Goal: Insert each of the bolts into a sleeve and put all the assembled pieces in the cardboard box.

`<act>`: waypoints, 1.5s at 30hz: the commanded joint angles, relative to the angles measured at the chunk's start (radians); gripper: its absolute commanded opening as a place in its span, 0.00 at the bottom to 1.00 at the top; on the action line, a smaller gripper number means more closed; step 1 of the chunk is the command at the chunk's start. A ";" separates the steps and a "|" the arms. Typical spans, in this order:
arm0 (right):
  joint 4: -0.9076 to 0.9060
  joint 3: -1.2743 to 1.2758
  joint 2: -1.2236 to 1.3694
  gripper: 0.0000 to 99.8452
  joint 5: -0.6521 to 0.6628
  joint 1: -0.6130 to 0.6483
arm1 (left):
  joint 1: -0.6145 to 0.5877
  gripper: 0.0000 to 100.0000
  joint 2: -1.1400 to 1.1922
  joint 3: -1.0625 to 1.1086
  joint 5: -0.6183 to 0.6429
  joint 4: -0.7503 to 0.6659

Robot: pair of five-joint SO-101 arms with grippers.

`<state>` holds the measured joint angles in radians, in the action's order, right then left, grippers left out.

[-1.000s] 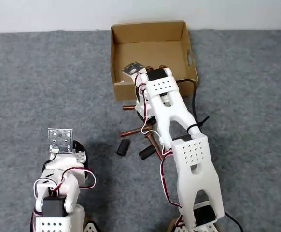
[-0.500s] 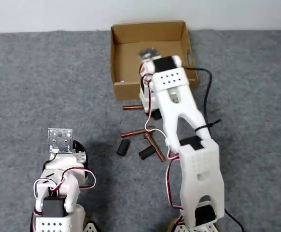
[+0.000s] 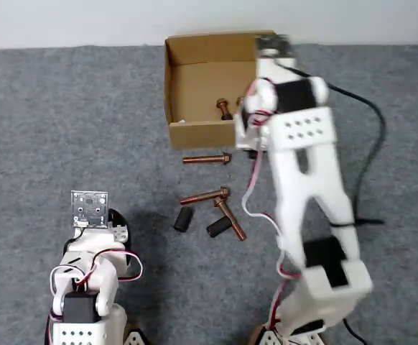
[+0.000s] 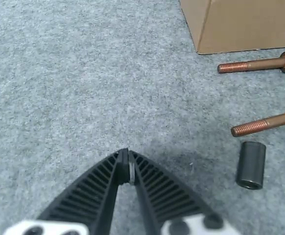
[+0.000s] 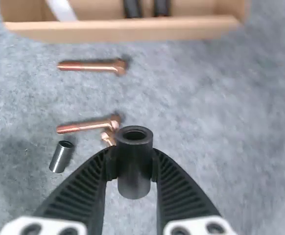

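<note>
No writing, number, label or sign can be read anywhere; the cardboard box [image 3: 202, 134] shows plain brown walls; neither a bolt [image 4: 255, 64] nor a sleeve [image 4: 250, 164] on the desk carries a legible mark.

Bright diffuse overhead light; soft, short shadows.

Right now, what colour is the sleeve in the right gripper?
The sleeve is black, clearest in the right wrist view.
</note>
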<state>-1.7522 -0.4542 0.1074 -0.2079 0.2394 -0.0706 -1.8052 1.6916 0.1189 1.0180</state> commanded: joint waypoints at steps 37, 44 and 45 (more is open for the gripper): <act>0.286 1.599 -1.718 0.01 -0.057 -0.282 | 0.138 0.10 0.003 -0.073 -0.043 -0.117; 0.302 1.623 -1.724 0.01 -0.057 -0.278 | 0.201 0.04 0.005 -0.191 -0.144 -0.068; 0.302 1.625 -1.727 0.01 -0.057 -0.278 | 0.216 0.02 0.005 -0.197 -0.155 -0.068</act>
<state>-1.4638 1.1784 -1.6065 -0.2555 -0.0384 0.1105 -1.8036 1.5566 -0.0008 0.9413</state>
